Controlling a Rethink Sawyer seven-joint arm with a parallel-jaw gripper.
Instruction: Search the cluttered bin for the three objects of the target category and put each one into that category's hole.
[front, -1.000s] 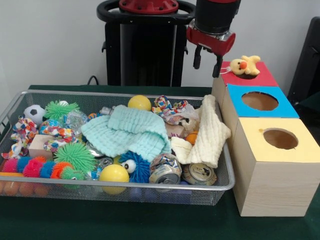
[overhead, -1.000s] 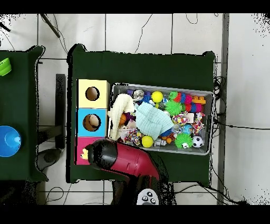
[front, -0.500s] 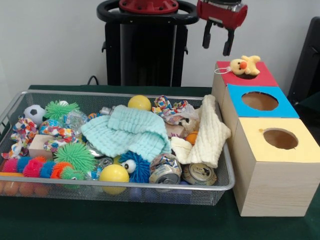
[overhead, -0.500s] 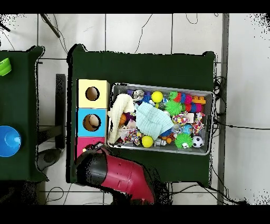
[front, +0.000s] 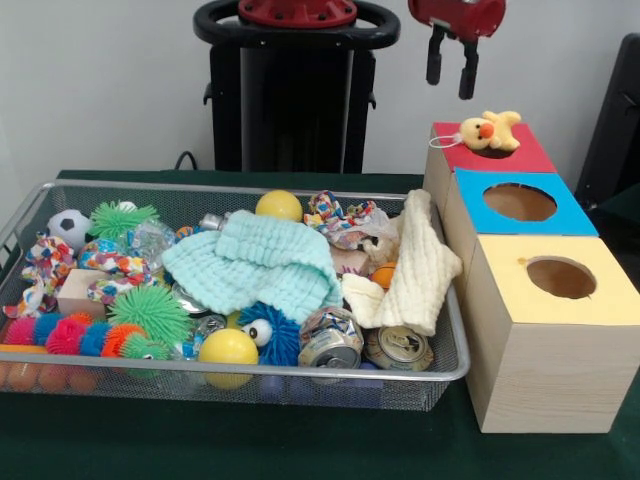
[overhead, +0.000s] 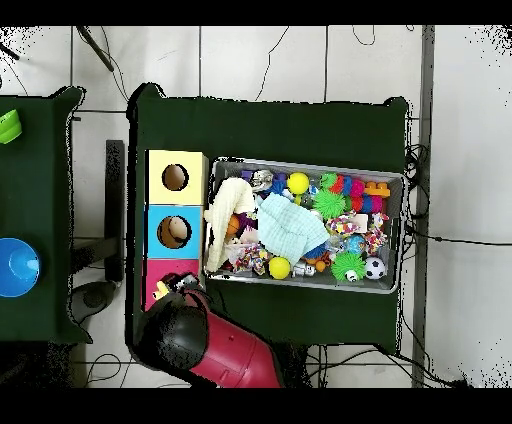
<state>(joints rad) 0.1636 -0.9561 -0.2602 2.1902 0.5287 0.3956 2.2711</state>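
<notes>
A yellow plush duck (front: 488, 130) lies over the hole of the red-topped box (front: 522, 157), resting on top, with its string loop hanging off the left edge. My gripper (front: 452, 73) hangs well above and a little left of the duck, open, with nothing between its fingers. From overhead, the duck (overhead: 160, 292) peeks out on the red box (overhead: 163, 272) beside my red arm (overhead: 215, 345), which hides the gripper. The wire bin (front: 300, 371) holds mixed clutter, including a blue furry toy with eyes (front: 270, 331).
A blue-topped box (front: 520, 228) and a yellow-topped box (front: 590, 300) stand in line in front of the red one. The bin holds a mint cloth (front: 258, 262), a cream cloth (front: 420, 268), crushed cans (front: 398, 347), yellow balls (front: 228, 348), spiky toys and a soccer ball (front: 68, 228).
My gripper has risen from beside the red box and shifted slightly right, staying open. The duck stays on the red box's hole. Nothing in the bin has moved.
</notes>
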